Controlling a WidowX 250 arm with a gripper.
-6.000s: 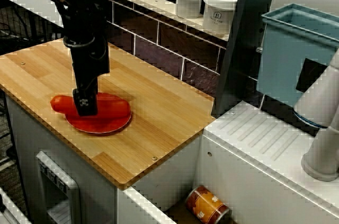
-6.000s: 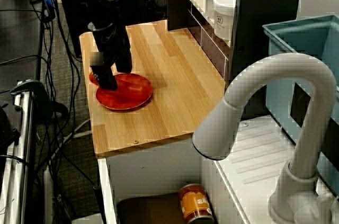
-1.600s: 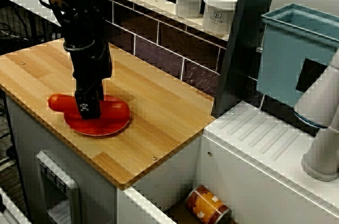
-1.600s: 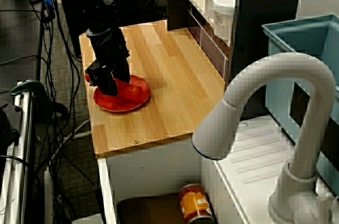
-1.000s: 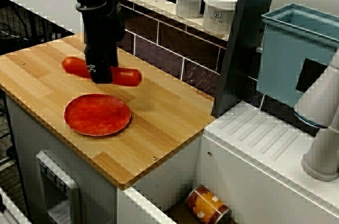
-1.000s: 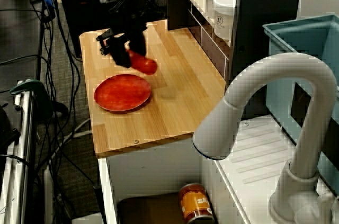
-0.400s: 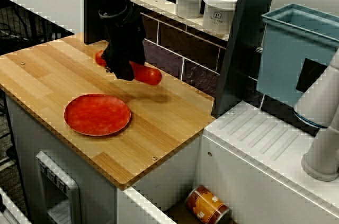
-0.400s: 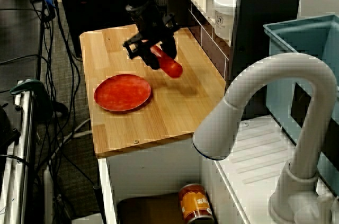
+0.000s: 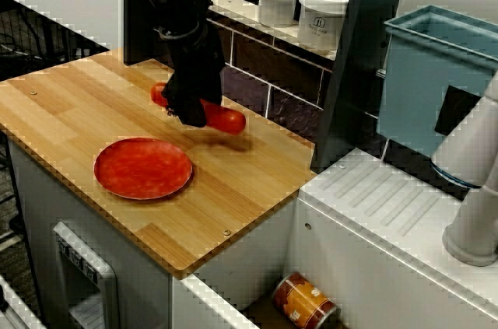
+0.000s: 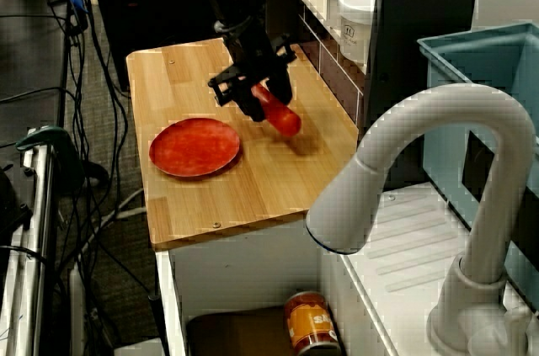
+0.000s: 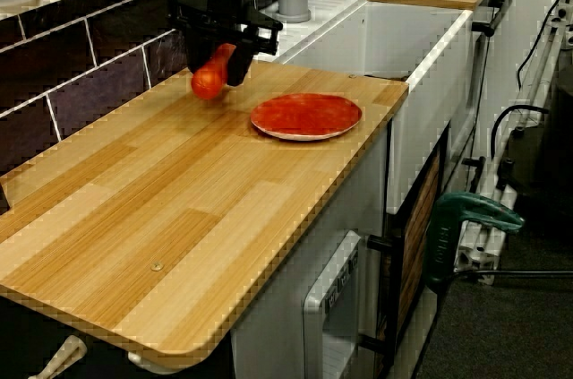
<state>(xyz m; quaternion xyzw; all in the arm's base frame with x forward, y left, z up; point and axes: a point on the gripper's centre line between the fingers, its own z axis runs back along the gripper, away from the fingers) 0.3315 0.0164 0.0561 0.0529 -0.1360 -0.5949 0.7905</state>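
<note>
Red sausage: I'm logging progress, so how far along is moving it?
Done: the red sausage is up off the red plate. In hand: the tool is shut on it, holding it in the air over the wooden counter. Left: setting it down; it rests on nothing yet.

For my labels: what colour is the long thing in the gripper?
Red. The long thing shows best in the view from above.

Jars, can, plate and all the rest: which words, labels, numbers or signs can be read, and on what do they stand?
Right jar: small dark mark, too small to read.
Can: orange label, print too blurred to read.
Plate, sausage, fingers: no text seen.
Nothing here can be quoted.
</note>
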